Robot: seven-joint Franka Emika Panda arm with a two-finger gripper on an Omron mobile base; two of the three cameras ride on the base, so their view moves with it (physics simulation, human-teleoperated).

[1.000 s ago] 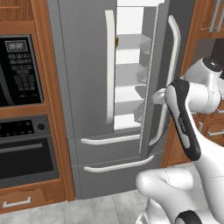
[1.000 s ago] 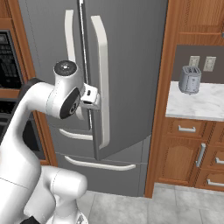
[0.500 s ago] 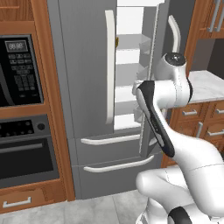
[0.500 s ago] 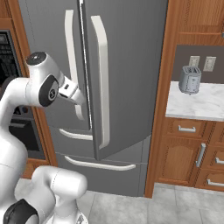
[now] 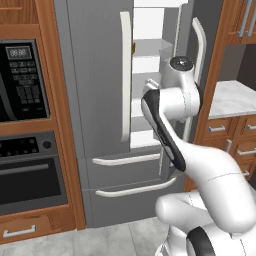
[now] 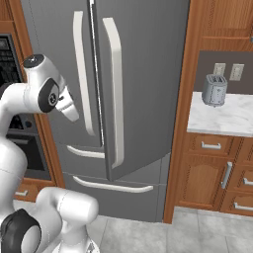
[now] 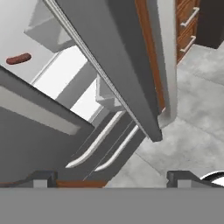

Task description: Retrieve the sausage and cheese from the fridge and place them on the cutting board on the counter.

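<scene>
The grey fridge [image 5: 95, 75] stands ahead with its right door [image 6: 148, 74] swung partly open, white shelves showing in the gap. The dark reddish-brown sausage [image 7: 18, 58] lies on a white shelf at the upper left of the hand view, past the door's edge [image 7: 113, 52]. A small yellow bit [image 5: 133, 48] at the left door's edge may be the cheese. My gripper [image 7: 111, 180] is open with nothing between its fingers. It hangs in front of the left door's handle [image 6: 69, 111], clear of it. The cutting board is out of view.
A black microwave [image 5: 22, 80] and an oven [image 5: 30, 170] are built in left of the fridge. To its right a grey toaster [image 6: 214, 90] sits on a marbled wall worktop [image 6: 222, 118] over wood drawers. Grey tiled floor [image 6: 197, 232] lies below.
The arm has swung left, away from the right door's handle, and now hangs before the opening and the left door. The door stays open as before.
</scene>
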